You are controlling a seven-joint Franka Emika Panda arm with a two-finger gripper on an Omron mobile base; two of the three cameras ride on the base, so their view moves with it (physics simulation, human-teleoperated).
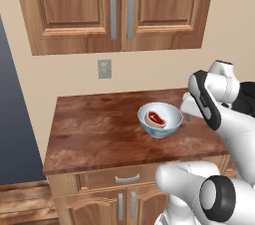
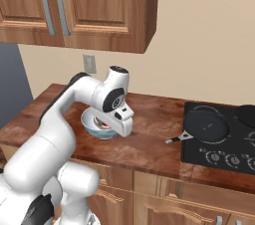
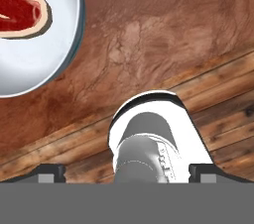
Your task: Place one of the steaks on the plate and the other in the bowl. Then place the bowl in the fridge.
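A deep bowl, white inside and pale blue outside, stands on the wooden counter. One red steak with a pale fat rim lies in it. In the hand view the bowl and its steak sit at the upper left. My gripper hovers just beside the bowl, over the counter's front edge. Its fingertips stand wide apart, open, with nothing held. In the right base view the hand hangs in front of the bowl. The plate and the other steak are out of view.
A black cooktop with a black frying pan lies to the right of the counter. Wooden wall cabinets hang above. A tall dark grey slab, possibly the fridge's side, borders the counter's left end.
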